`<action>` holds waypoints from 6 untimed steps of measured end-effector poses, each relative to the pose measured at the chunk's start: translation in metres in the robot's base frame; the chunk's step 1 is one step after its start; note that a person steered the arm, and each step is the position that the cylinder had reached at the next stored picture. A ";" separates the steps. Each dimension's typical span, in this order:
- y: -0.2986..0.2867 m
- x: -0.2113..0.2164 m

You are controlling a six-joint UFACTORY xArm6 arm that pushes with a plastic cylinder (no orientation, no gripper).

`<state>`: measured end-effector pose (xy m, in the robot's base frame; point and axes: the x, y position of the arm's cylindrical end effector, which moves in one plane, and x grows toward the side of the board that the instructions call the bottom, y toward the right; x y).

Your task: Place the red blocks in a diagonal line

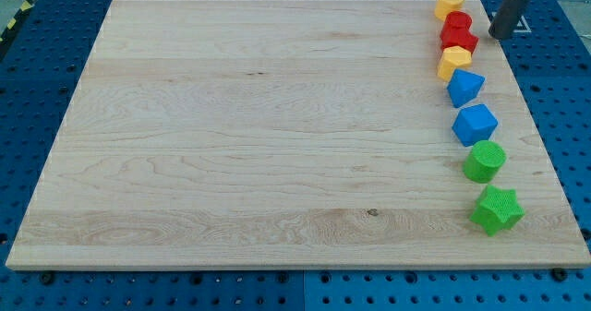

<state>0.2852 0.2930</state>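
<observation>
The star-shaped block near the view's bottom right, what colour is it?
Green. The star block shows plainly in the camera view, just below a green round block.

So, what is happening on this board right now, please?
A robot arm with a dark rod is set to push the red blocks into a diagonal line. My tip sits near the view's top right corner, just right of the two red blocks, apart from them. They are in a column of blocks along the right edge of the wooden board, between two yellow blocks. Nothing is diagonal yet.
</observation>
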 end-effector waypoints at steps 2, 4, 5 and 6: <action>-0.032 0.000; -0.064 0.000; -0.065 0.000; -0.065 0.000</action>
<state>0.2855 0.2277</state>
